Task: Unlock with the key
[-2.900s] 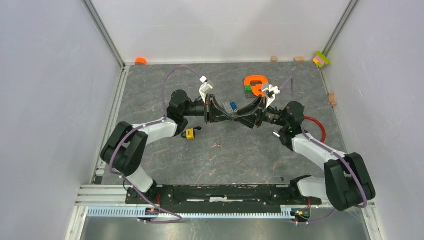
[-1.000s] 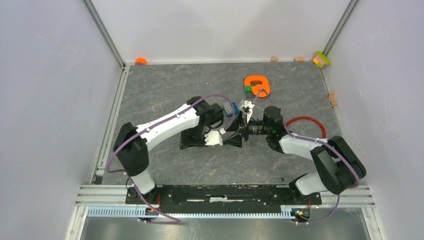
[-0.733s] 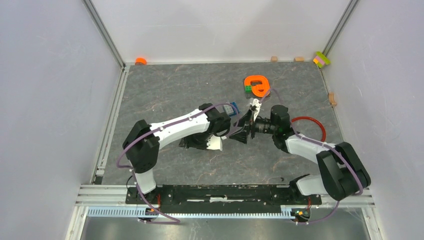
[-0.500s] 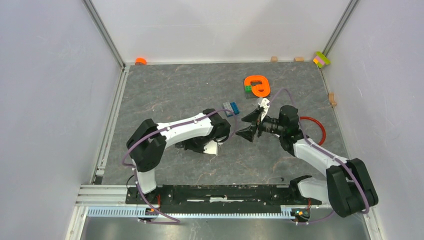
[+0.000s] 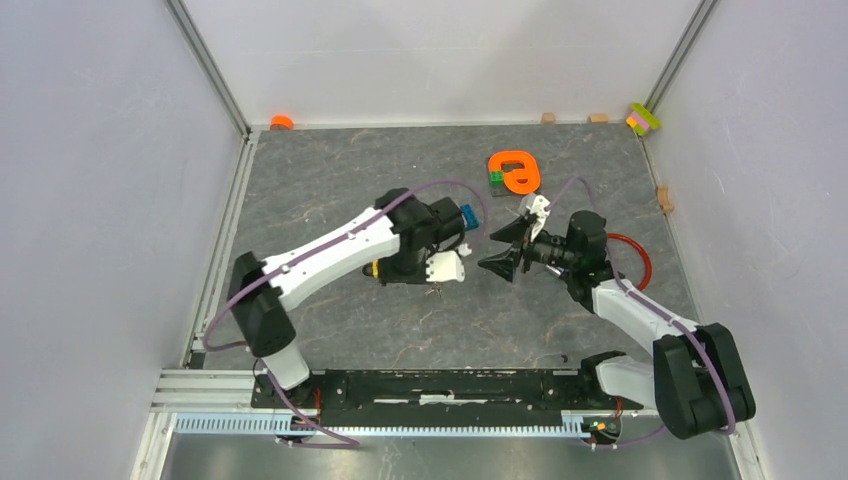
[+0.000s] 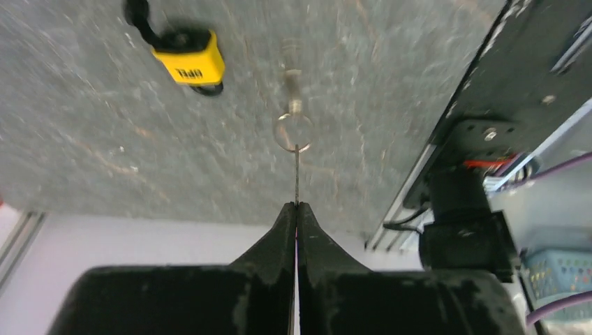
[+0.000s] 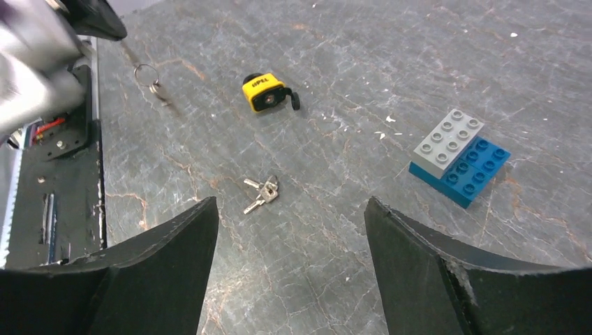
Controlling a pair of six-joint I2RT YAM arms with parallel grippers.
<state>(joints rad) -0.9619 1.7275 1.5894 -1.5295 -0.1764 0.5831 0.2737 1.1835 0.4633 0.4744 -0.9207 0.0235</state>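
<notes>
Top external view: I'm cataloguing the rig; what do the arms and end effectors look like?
Both the left arm and right arm have white link shells, black joint housings and a purple cable along them. The left end effector and right end effector each have two matte black wedge-shaped fingers.

blue and grey blocks (image 7: 454, 157): stacked, middle | orange piece (image 5: 528, 178): touching green block (image 5: 496, 178), further back | red ring (image 5: 630, 239): right side | orange cap (image 5: 281, 122): far-left corner

Bright, even light from overhead — faint soft shadows on table (image 5: 330, 180). Left wrist view soft, key (image 6: 294, 91) blurred. Right wrist view sharp — top-left corner smeared white.
</notes>
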